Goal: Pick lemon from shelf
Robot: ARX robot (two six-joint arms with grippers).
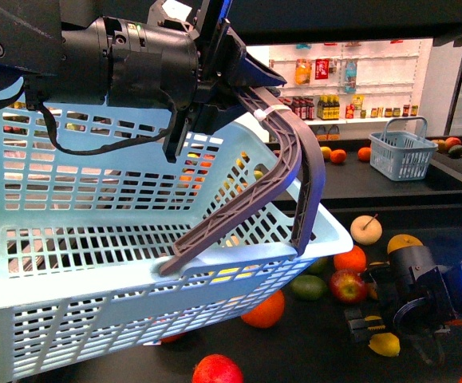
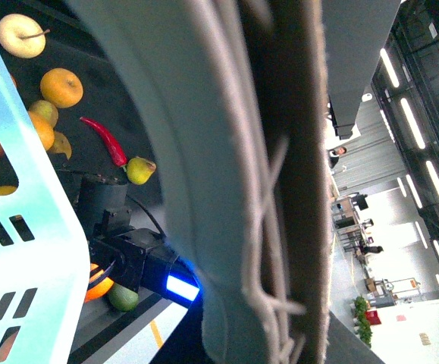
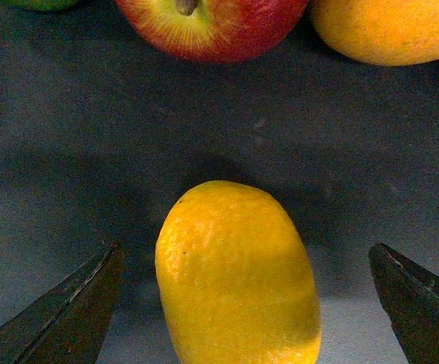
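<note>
The right gripper [image 3: 243,249] is spread wide around the lemon [image 3: 238,280] on the shelf [image 3: 67,152]; the left gripper [image 1: 242,76] is clamped on the basket handle [image 1: 294,152].
The lemon lies on the dark tray between the two fingers [image 3: 60,318], touching neither, and its far end reaches past their tips. Its long axis runs along the gripper's reach, crosswise to the closing line and slightly tilted. That far end points toward a red apple [image 3: 208,26], which lies ahead beside a yellow-orange fruit [image 3: 390,30]. The pale blue basket [image 1: 95,263] hangs tilted from the left gripper.
</note>
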